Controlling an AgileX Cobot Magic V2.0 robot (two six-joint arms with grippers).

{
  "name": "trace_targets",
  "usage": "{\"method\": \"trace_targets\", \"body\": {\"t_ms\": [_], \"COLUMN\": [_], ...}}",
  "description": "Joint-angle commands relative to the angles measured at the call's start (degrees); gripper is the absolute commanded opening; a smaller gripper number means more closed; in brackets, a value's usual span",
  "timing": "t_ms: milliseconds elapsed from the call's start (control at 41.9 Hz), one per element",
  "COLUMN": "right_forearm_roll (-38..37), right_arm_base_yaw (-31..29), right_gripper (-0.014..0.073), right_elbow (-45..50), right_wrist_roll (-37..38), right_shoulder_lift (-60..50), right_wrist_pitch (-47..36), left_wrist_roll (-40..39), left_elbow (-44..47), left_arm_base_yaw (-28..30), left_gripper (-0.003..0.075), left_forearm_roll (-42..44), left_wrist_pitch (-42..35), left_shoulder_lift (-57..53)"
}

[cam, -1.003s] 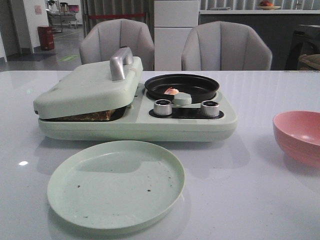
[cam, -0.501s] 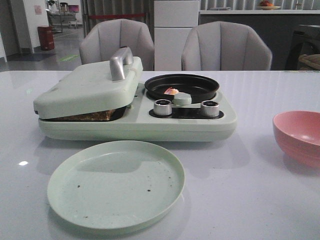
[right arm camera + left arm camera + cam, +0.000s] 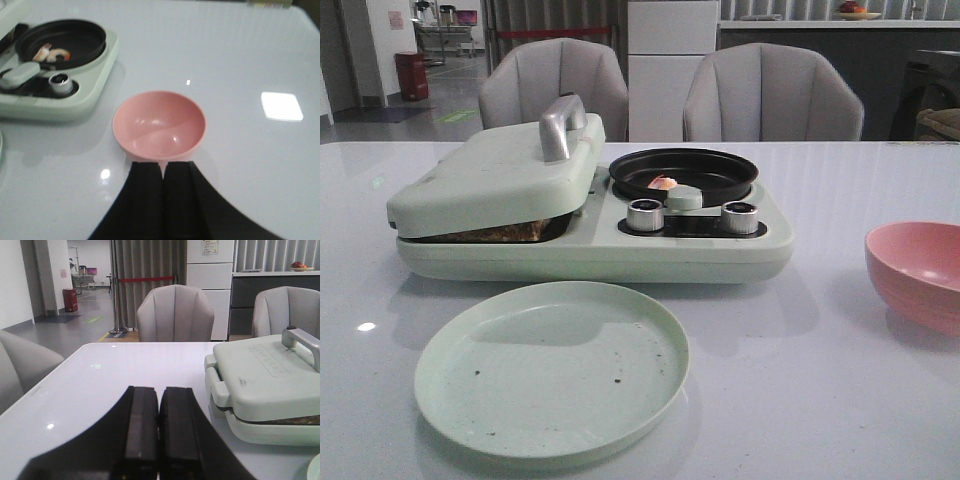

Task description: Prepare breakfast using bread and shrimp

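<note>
The bread [image 3: 500, 233] shows only as a brown edge under the lowered lid [image 3: 500, 175] of the pale green breakfast maker; it also shows in the left wrist view [image 3: 300, 420]. The shrimp [image 3: 662, 183] lies in the round black pan [image 3: 720, 175], also in the right wrist view [image 3: 50, 52]. My left gripper [image 3: 159, 395] is shut and empty, over the table beside the maker's lid side. My right gripper [image 3: 163, 167] is shut and empty, just short of the pink bowl [image 3: 159, 125]. Neither gripper shows in the front view.
A pale green plate [image 3: 552, 368] with a few crumbs lies in front of the maker. The pink bowl [image 3: 918, 272] stands at the right. Two silver knobs [image 3: 645, 214] face front. Grey chairs [image 3: 555, 85] stand behind the table.
</note>
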Motion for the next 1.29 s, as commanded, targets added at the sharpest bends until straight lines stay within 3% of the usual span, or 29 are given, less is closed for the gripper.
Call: {"method": "trace_targets", "body": {"t_ms": [0,263,573,1266], "right_forearm_roll": [-0.2,-0.2,0.2,1.5], "right_arm_base_yaw": [-0.8,-1.1,-1.3,0.1], "right_gripper": [0.0048,0.0048,0.0048,0.0048], "right_elbow": [4.0,15.6,15.4,15.4], "right_wrist_roll": [-0.1,-0.1,0.0,0.0], "right_shoulder_lift": [-3.1,-9.7,-9.8,-9.8], "right_wrist_pitch": [-13.8,-27.0,-32.2,-32.7], "left_wrist_roll": [-0.4,-0.4,-0.4,-0.4], "left_elbow": [0.4,0.4,0.4,0.4], "left_arm_base_yaw": [0.0,0.0,0.0,0.0], "left_gripper": [0.0112,0.0112,0.0112,0.0112], "left_forearm_roll": [0.0,0.0,0.0,0.0], "left_wrist_pitch": [-4.8,-4.8,-4.7,-4.7], "left_shoulder_lift": [-1.1,-1.1,-1.1,-1.1]}}
